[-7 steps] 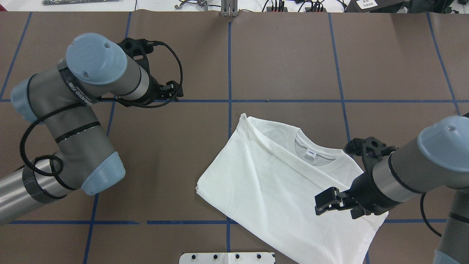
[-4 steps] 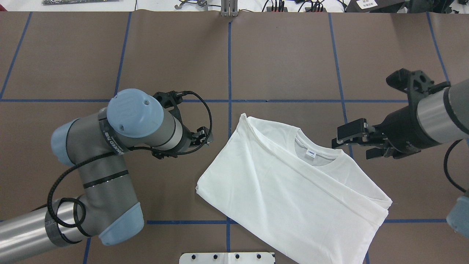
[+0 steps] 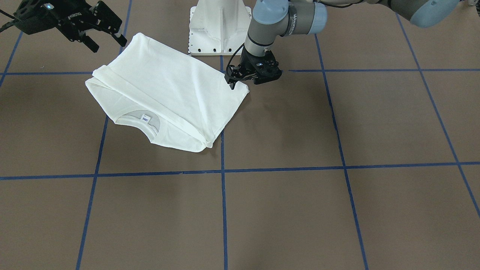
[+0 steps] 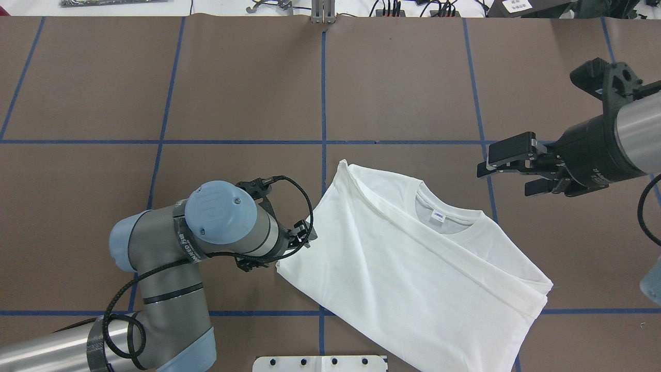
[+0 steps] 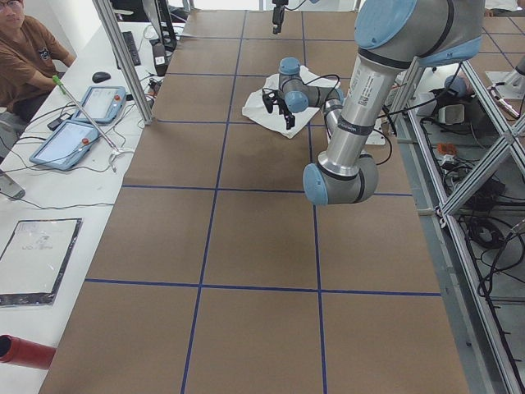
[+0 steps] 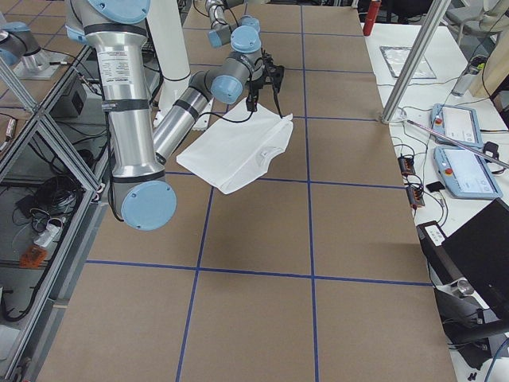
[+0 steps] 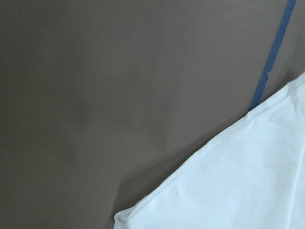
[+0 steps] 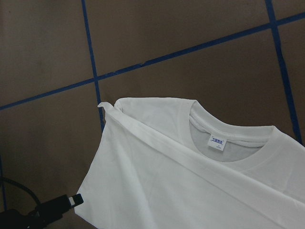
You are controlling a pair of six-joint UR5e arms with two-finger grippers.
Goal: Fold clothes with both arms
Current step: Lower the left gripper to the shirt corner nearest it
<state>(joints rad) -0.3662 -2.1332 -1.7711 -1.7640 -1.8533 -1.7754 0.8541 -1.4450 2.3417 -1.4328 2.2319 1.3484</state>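
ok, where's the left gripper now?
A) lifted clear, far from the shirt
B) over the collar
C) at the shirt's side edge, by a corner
C: the left gripper sits low right at the side edge of the shirt, next to a corner.

Blue tape lines [image 4: 324, 103] cross the brown table [image 4: 403, 77].

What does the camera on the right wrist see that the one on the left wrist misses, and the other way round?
Only the right wrist view shows the collar, its label, and the black tip of the left gripper beside the shirt's edge. Only the left wrist view gives a close look at one plain corner of the shirt. Both show the shirt, brown table and blue tape.
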